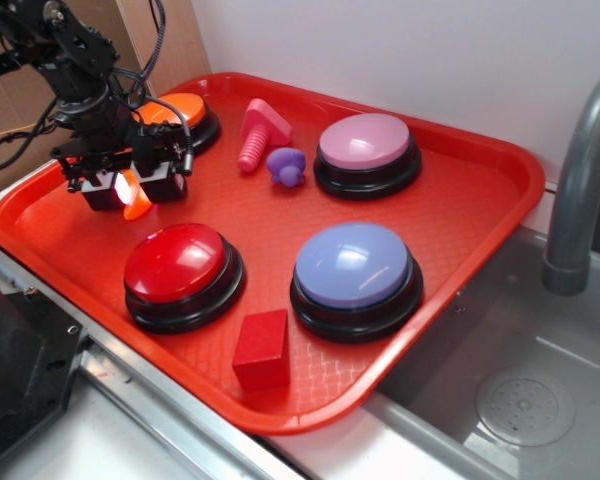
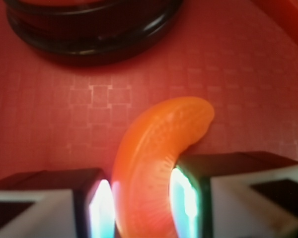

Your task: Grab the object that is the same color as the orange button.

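The small glossy orange curved piece (image 2: 156, 148) fills the wrist view, its lower part squeezed between my two lit fingers and its tip curling right. In the exterior view it shows as an orange glow (image 1: 134, 194) between the jaws. My gripper (image 1: 130, 190) is at the tray's back left, shut on this piece, just in front of the orange button (image 1: 185, 112). The dark base of a button (image 2: 89, 29) crosses the top of the wrist view.
On the red tray (image 1: 460, 160) stand a red button (image 1: 183, 272), a lilac-blue button (image 1: 356, 275) and a pink button (image 1: 367, 150). A pink toy screw (image 1: 262, 130), a purple piece (image 1: 286, 165) and a red cube (image 1: 262, 348) lie between. A sink with grey faucet (image 1: 580, 190) is right.
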You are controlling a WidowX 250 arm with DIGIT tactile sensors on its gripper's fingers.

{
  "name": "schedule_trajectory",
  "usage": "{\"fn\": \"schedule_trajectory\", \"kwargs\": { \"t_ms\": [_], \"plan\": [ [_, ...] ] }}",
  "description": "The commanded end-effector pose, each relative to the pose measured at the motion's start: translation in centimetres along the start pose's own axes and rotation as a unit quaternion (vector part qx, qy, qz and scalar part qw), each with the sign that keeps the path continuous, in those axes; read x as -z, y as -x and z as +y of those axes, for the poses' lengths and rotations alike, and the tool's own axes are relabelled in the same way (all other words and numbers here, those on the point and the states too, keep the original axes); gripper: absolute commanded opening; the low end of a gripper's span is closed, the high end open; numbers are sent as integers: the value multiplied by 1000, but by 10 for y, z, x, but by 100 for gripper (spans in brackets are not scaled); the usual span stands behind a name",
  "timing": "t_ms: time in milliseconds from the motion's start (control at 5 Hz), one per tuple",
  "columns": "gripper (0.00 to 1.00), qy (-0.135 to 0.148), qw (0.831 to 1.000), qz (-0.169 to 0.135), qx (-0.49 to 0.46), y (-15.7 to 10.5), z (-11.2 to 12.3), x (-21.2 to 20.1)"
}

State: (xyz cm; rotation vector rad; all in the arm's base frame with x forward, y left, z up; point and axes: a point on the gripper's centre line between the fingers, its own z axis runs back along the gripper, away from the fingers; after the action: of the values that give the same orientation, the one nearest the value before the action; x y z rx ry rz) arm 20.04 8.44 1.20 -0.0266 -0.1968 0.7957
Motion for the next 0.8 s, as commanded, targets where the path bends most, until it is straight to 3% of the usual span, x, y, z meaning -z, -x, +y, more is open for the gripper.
{"fn": "schedule_trajectory", "kwargs": {
  "t_ms": [0,200,400,600],
  "plan": [
    [0,7,1000,8,-6,2,6,-1],
    [0,-3,1000,-8,7,-6,1,-32],
    [0,6,999,-12,30,-12,-10,-69],
    [0,5,995,0,100,-13,-25,-96]
  ]
}}
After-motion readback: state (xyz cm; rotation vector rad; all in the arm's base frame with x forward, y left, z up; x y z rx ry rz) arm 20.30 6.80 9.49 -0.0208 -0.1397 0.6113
